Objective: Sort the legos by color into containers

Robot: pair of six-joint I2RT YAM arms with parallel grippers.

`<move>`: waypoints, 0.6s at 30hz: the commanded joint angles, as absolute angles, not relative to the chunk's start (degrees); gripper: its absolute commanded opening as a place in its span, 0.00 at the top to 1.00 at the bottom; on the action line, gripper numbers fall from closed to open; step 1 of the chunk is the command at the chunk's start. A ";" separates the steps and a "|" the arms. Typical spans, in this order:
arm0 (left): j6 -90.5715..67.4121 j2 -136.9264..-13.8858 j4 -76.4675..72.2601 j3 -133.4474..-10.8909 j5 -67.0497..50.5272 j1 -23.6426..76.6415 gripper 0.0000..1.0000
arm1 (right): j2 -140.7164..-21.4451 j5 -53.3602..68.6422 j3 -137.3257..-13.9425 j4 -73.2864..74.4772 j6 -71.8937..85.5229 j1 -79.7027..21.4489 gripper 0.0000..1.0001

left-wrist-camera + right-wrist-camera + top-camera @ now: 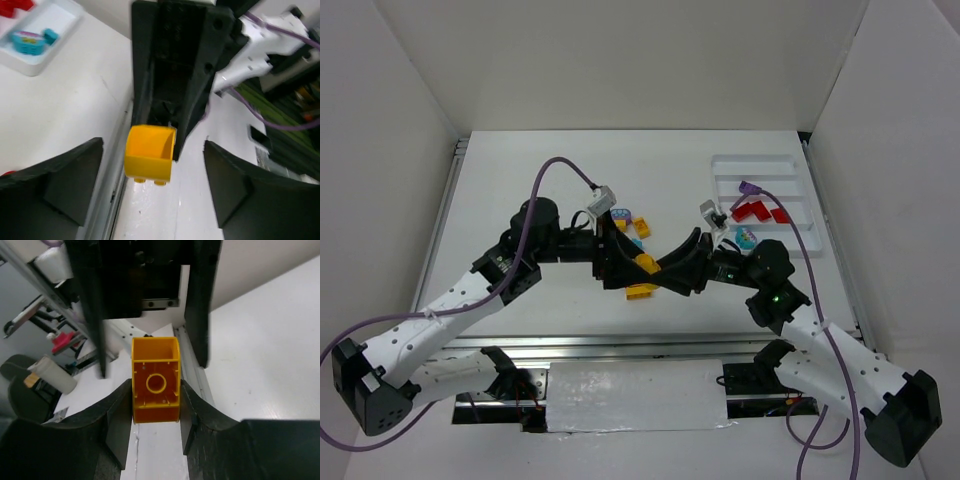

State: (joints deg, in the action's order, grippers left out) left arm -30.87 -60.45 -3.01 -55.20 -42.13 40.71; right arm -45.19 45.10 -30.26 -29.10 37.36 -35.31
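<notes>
Well to the left of the white tray (pixel 760 162), above the middle of the desk (pixel 520 180), the two arms met tip to tip. The right end effector (pixel 154 412) was clenched on a yellow brick (pixel 155 382), one finger against each long side, with the hollow underside turned to that wrist's camera. The brick's long axis ran along the fingers, and its far end jutted past their tips, straight toward the left end effector (pixel 152 160). That one stood released, its jaws spread wide on either side of the brick without touching it. Both arms were about equally close to the brick, but the tray lay on the right arm's side, well apart from the left arm. On that showing, the right arm seemed better placed to carry the brick to a compartment. Red bricks (pixel 756 210) and a teal brick (pixel 29 41) already lay in the tray, in separate compartments, and no yellow was visible there.
</notes>
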 commanded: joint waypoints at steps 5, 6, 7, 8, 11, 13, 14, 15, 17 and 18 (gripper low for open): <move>-31.90 -61.52 22.54 -71.06 4.59 41.40 0.00 | -51.04 10.57 -41.02 -2.76 32.33 -30.53 1.00; -32.95 -61.78 27.03 -73.02 10.92 41.40 0.01 | -56.55 6.02 -45.74 1.54 33.56 -28.15 1.00; -34.18 -61.79 30.81 -74.69 20.91 41.31 0.01 | -59.91 3.11 -48.40 8.54 34.62 -25.34 1.00; -34.28 -60.83 35.46 -76.10 24.14 41.31 0.01 | -66.99 0.81 -50.78 10.87 36.28 -19.13 1.00; -31.83 -56.27 37.61 -74.54 27.07 41.22 0.01 | -80.00 -3.65 -59.74 13.80 38.92 -11.54 1.00; -28.59 -53.80 37.18 -71.65 25.50 41.22 0.00 | -86.89 -9.02 -69.13 16.76 40.51 -7.22 1.00; -27.52 -51.79 37.00 -70.41 24.53 41.22 0.01 | -90.75 -11.31 -72.82 18.01 41.74 -6.08 1.00; -26.73 -50.81 36.74 -69.27 24.70 41.22 0.00 | -98.19 -14.30 -80.95 20.71 42.44 -4.41 1.00; -26.37 -48.88 37.70 -66.10 27.05 41.05 0.00 | -108.74 -15.20 -89.43 22.58 42.54 -3.26 1.00; -25.85 -48.43 37.88 -64.35 27.51 41.04 0.01 | -112.29 -16.77 -98.70 26.16 42.37 -2.64 1.00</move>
